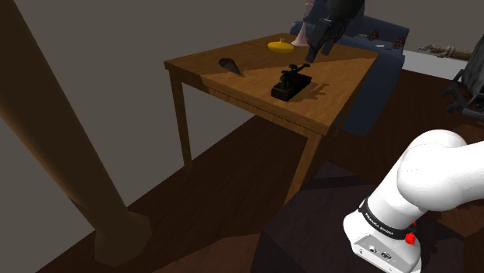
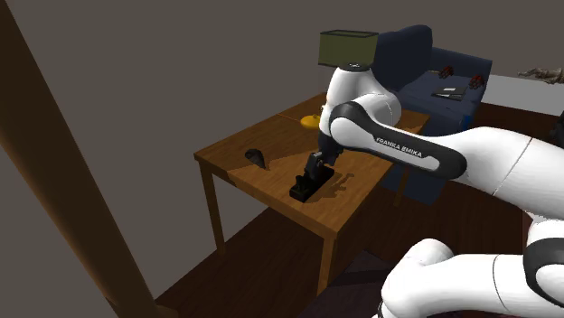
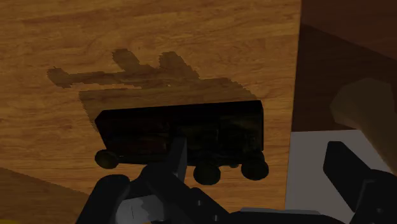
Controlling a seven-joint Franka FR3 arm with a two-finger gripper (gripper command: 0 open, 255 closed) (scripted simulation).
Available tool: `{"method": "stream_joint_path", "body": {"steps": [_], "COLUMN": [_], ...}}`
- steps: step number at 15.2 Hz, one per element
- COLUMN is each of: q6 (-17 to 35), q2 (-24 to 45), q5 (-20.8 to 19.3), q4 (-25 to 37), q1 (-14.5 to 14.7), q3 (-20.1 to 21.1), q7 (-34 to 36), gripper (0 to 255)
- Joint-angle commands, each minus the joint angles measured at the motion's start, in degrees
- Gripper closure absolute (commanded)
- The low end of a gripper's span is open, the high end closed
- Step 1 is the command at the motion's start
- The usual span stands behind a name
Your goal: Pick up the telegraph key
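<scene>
The claw (image 1: 312, 51), fingers spread, hangs just above the black telegraph key (image 1: 292, 82), which rests on the wooden surface (image 1: 256, 81) near one edge, not yet lined up so a straight descent straddles it.

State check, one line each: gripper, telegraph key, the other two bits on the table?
telegraph key: black, sitting on its base on the table, not lifted.
gripper: open, fingers apart, over the telegraph key, not clasping it.
dark object: lying on the table, apart from the key.
yellow object: lying near the table's far edge, untouched.
</scene>
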Motion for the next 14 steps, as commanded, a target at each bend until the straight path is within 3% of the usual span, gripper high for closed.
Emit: {"method": "stream_joint_path", "body": {"steps": [1, 6, 11, 12, 14], "q6": [0.0, 0.5, -1.4, -1.7, -0.2], "q2": [0.0, 13.7, 24.8, 25.9, 25.7], "q5": [0.0, 1.8, 2.4, 2.6, 2.6], "q4": [0.0, 7.8, 14.8, 15.4, 13.8], "q1": [0.0, -11.7, -21.3, -22.3, -22.2], "q3": [0.0, 7.6, 10.9, 11.0, 11.0], "q7": [0.0, 31.7, 62.0, 65.8, 65.9], "gripper": [0, 0, 0, 0, 0]}}
